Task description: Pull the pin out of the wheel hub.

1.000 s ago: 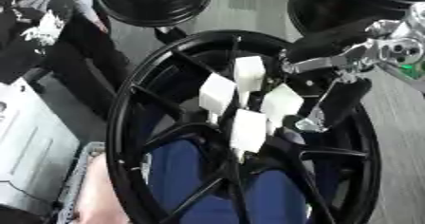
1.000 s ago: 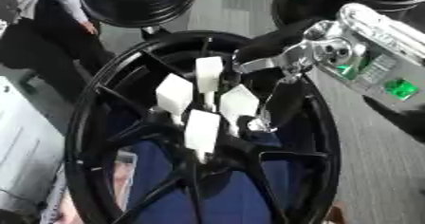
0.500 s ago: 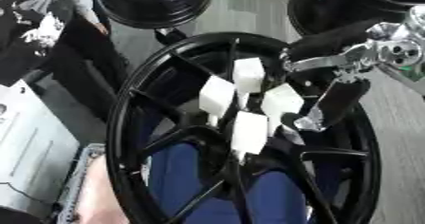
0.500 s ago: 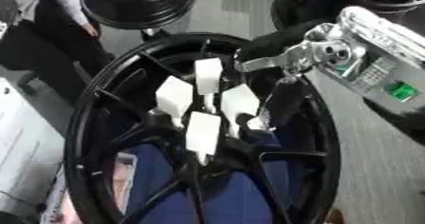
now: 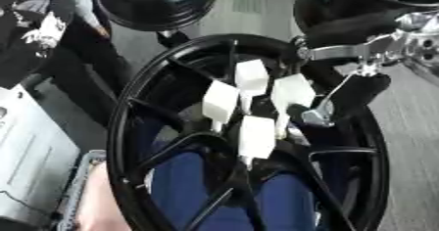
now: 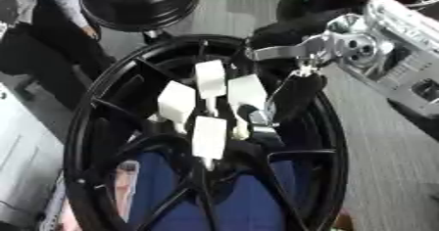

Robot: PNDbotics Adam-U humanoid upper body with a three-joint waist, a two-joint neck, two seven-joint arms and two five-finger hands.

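the right hand (image 5: 356, 95) reached into the wheel hub (image 5: 257, 142), fingers curled beside the nearest white pin (image 5: 291, 93); whether they grasped it i cannot tell. next came closing and pulling outward.

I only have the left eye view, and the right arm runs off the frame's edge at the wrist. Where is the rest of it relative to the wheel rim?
Observer: The right eye view shows the silver forearm beyond the wrist. It lies outside the black rim, over the grey floor.
Operator: Is the left hand anywhere on your side?
Observer: No, it is out of the right eye view too. Only the right hand is at the hub, just right of the rightmost white block.
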